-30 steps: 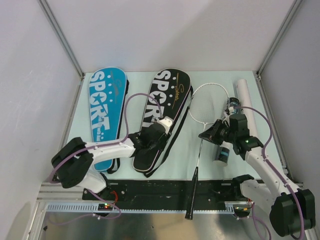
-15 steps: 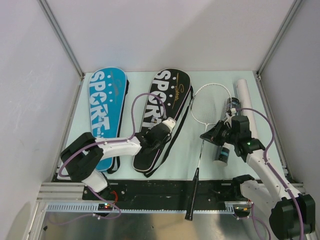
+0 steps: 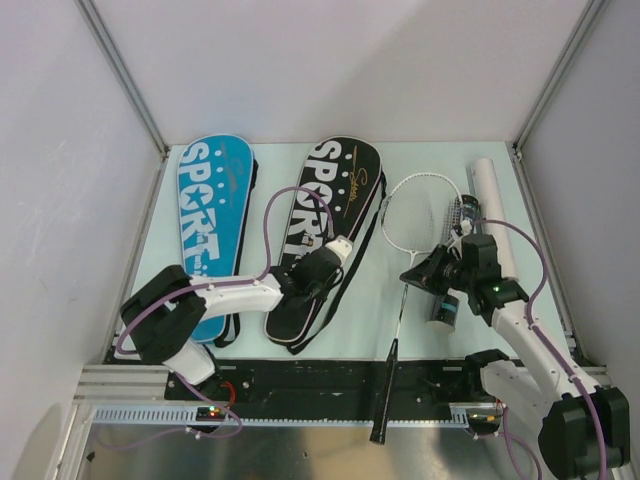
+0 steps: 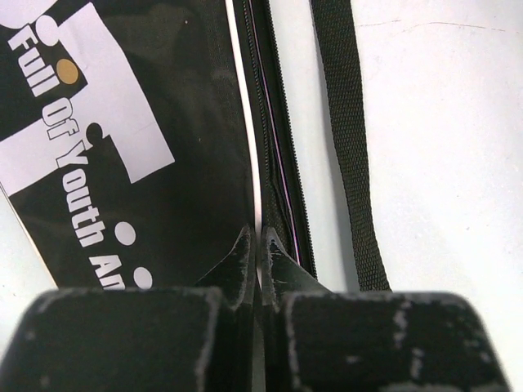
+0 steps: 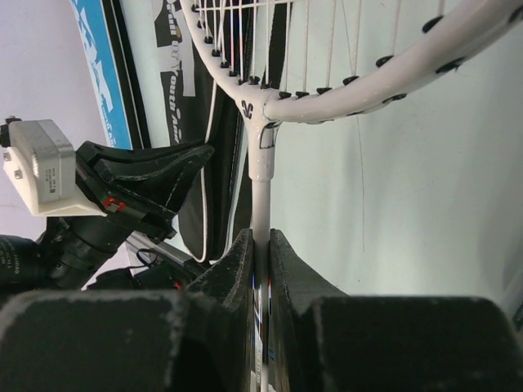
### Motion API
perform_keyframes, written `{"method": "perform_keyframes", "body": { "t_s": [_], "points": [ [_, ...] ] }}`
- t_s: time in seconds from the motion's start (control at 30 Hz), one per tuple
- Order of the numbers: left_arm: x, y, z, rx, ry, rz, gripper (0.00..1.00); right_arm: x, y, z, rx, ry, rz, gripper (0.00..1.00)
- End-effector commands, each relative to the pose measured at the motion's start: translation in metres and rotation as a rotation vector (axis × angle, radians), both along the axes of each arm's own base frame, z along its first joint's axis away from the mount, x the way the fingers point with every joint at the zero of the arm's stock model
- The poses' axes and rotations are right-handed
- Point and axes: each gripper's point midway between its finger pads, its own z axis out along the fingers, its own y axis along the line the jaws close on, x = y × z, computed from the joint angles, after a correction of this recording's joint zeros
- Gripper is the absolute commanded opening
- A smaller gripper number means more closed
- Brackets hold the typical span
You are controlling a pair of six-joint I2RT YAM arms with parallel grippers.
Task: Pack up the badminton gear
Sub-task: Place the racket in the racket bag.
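The black bag (image 3: 322, 215) is laid flat mid-table, w/ the blue bag (image 3: 208, 225) just beside it on the left. The left gripper (image 4: 257, 255) is set down on the black bag's right-hand rim. Its jaws are pressed together, and the white piping and zip (image 4: 276, 163) run straight into the seam between the pads. A pinch on the rim is read from that, prob. so the flap can be lifted or the zip run open. Whether the zip pull or just fabric is caught can't be told, since the contact point is hidden by the fingers. The strap (image 4: 347, 139) is seen loose beside the rim on the table (image 3: 372, 318), clear of the grip.

The racket (image 3: 420, 205) is held up off the table to the right of the black bag, not yet in it. The head is pointed away from the arms and the handle is hung over the near edge. Its shaft is clamped by the right gripper (image 5: 260, 245) just below the throat, jaws closed narrow on it. A spot that near the head was likely chosen so the frame can be steered into the bag mouth once that's opened. The white tube (image 3: 489, 195) and a shuttle tube (image 3: 445, 306) are parked at the far right, neither gripped, presumably for later.
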Motion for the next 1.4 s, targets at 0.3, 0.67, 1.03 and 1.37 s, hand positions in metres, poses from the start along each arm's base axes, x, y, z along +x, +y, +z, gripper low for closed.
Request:
{"method": "perform_keyframes", "body": {
  "t_s": [0.3,0.67,1.03,1.37],
  "points": [
    [0.013,-0.011,0.076,-0.194,-0.117,0.064,0.00,-0.016,0.031,-0.017,0.002,0.051,0.082,0.00],
    [0.007,-0.006,0.096,-0.260,-0.137,0.064,0.00,-0.018,0.062,-0.030,0.006,0.080,0.137,0.00],
    [-0.001,-0.016,0.100,-0.314,-0.129,-0.027,0.00,-0.007,0.100,-0.018,0.127,0.003,0.239,0.00],
    [-0.012,-0.027,0.104,-0.374,-0.123,-0.131,0.00,0.033,0.122,-0.012,0.245,-0.098,0.280,0.00]
  ]
}}
